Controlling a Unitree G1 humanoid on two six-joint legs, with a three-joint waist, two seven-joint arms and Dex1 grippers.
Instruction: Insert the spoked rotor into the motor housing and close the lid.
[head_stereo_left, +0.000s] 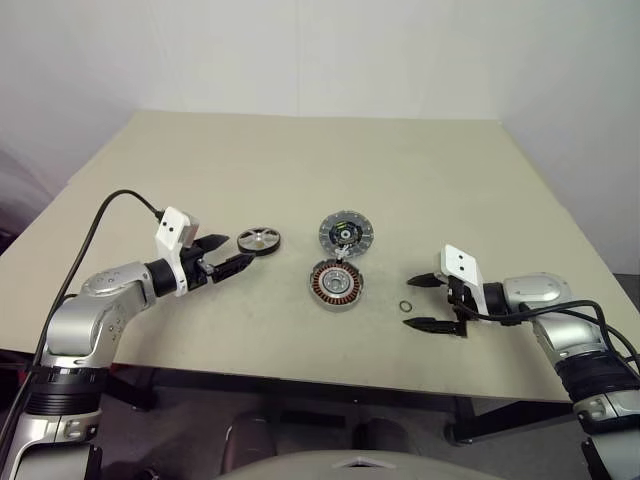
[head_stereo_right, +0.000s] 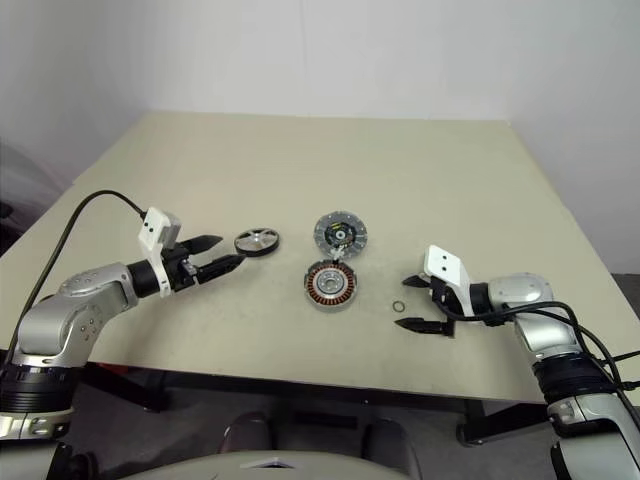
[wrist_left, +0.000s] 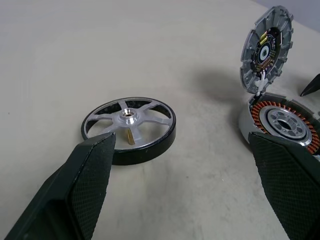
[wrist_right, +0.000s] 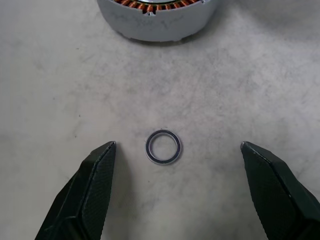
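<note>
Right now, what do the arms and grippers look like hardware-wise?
Both arms are silver-grey metal with black joint bands. Left gripper and right gripper each have two black, tapered, pointed fingers with a textured inner face, plus a white block on the wrist. A black cable loops along each arm.

A lab or test bench is showing here: a bare beige table (head_stereo_left: 300, 180) is standing against plain white walls (head_stereo_left: 300, 50), carrying nothing but loose motor parts (head_stereo_left: 337, 285) laid out for a cabled robot arm (head_stereo_left: 100, 300).
</note>
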